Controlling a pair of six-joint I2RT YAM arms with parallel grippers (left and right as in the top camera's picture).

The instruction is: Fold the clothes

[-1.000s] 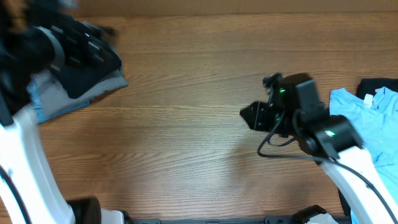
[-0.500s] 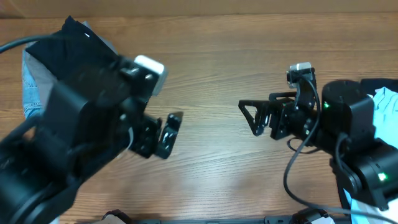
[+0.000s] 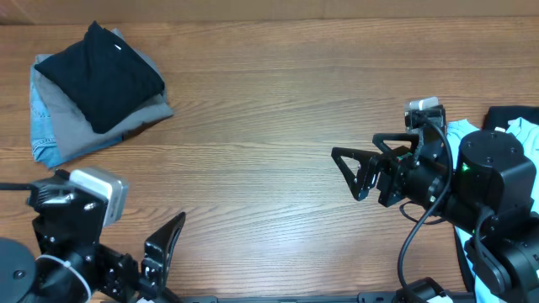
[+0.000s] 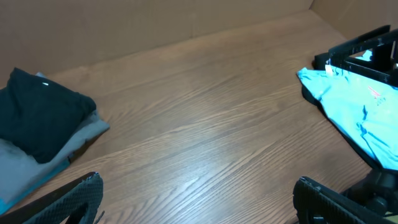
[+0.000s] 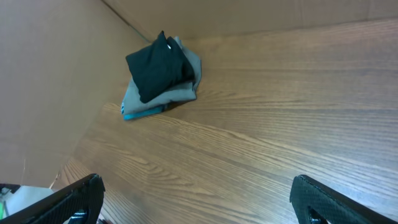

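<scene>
A folded black T-shirt (image 3: 101,71) lies on top of a stack at the table's far left; it also shows in the left wrist view (image 4: 37,118) and the right wrist view (image 5: 158,65). A light blue T-shirt (image 3: 520,135) lies crumpled at the right edge, partly under the right arm, and spreads out in the left wrist view (image 4: 354,106). My left gripper (image 3: 156,257) hovers open over the near left of the table, with nothing in it (image 4: 199,205). My right gripper (image 3: 364,164) stands open and empty right of centre, pointing left (image 5: 199,202).
Folded grey trousers (image 3: 63,126) and a blue patterned cloth (image 3: 42,143) lie under the black T-shirt. A dark garment (image 3: 505,114) lies behind the light blue one. Cardboard walls (image 5: 56,74) stand along the far and left edges of the wooden table (image 3: 269,101).
My left arm drew back from the stack at the far left to the near left corner. My right gripper opened and shifted slightly right and rose.
</scene>
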